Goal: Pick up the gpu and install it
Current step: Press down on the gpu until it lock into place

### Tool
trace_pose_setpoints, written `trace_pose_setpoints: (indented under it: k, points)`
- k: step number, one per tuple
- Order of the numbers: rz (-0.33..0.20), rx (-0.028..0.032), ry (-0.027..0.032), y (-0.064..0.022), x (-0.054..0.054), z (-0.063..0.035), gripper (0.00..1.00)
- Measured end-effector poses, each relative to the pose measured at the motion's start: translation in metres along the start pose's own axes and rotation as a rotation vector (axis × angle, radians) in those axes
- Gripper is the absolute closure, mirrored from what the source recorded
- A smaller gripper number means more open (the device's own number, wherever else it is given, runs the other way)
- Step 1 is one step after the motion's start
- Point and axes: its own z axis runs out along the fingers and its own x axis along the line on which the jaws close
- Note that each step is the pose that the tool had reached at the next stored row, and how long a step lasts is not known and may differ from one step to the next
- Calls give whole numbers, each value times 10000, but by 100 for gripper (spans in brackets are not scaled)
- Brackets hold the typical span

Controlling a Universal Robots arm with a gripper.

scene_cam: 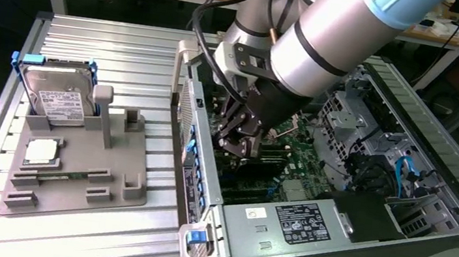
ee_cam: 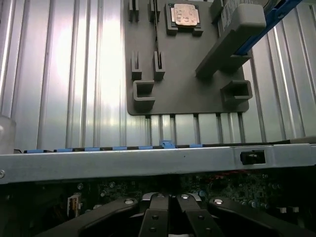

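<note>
I see my gripper point(scene_cam: 240, 144) lowered inside the open computer case point(scene_cam: 436, 160), fingers drawn close together over the motherboard point(scene_cam: 297, 153); I cannot make out the gpu between them.

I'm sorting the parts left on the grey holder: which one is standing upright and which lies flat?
The hard drive with the white label stands upright in its blue-edged bracket; the small square processor chip lies flat.

The arm reached down steeply from the top of the exterior view, its grey forearm and pale blue joint cap slanting toward that view's left. The wrist was bent downward, black cables looping beside it. The tool point(scene_cam: 240, 144) pointed down, its dark fingers point(ee_cam: 159, 217) drawn close together, the tips nearly meeting.
</note>
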Motion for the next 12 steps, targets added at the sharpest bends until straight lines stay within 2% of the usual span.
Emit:
trace_pose_setpoints:
  k: [3, 4, 5, 6, 7, 12]
  points:
    - [-39, 563, 105, 5, -8, 2, 89]
    - [-60, 790, 132, 8, -14, 4, 89]
    - [-88, 1069, 142, 15, -25, 8, 89]
    - [-100, 1184, 142, 19, -34, 11, 89]
    - [-109, 1254, 143, 32, -38, 19, 89]
    - [-139, 1255, -29, 33, -50, 20, 89]
